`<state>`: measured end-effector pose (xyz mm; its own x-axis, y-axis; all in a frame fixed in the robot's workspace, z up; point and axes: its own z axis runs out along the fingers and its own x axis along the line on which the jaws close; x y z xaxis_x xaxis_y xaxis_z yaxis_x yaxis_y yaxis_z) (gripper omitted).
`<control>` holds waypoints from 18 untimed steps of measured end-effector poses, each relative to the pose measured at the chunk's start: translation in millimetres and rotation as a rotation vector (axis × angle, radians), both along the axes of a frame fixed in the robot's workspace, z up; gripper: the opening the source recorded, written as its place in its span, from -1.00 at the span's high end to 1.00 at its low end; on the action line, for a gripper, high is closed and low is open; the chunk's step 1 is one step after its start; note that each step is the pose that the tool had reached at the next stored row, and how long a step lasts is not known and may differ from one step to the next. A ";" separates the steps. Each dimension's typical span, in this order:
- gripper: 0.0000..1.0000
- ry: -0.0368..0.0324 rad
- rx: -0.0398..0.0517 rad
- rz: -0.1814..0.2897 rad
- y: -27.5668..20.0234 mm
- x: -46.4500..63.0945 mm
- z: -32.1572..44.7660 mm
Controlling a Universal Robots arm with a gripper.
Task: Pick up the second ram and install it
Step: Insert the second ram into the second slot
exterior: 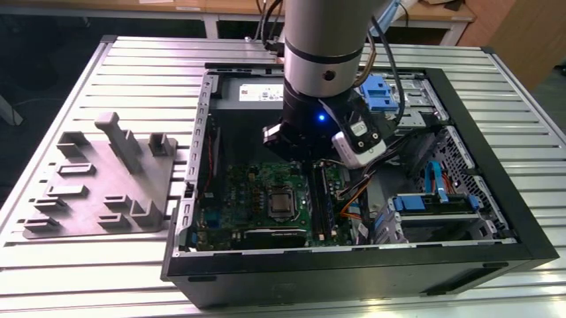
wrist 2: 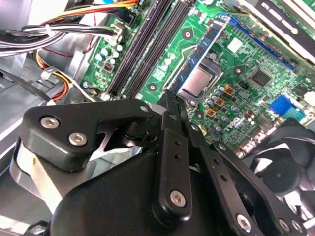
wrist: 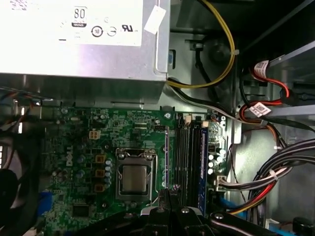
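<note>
1. Computer case (exterior: 354, 278): in the exterior view it lies at 3 o'clock of the grey holder tray (exterior: 97, 192).
2. Gripper (wrist: 170, 196): fingers pressed together, pinching a memory stick by its end, tips near the memory slots (wrist: 187, 157).
3. Second ram (wrist: 203, 162): the blue-edged stick held in the fingertips, not yet in a slot. Off-centre pressure could leave one end unlatched.
</note>
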<state>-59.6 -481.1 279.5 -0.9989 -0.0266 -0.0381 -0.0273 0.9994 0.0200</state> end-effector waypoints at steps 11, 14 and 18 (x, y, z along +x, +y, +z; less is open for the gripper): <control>0.77 0.0007 0.0040 0.000 -0.4 17.6 -6.5; 0.77 0.0007 0.0043 -0.006 -0.6 18.9 -10.1; 0.77 0.0007 0.0046 -0.018 -0.7 20.3 -13.7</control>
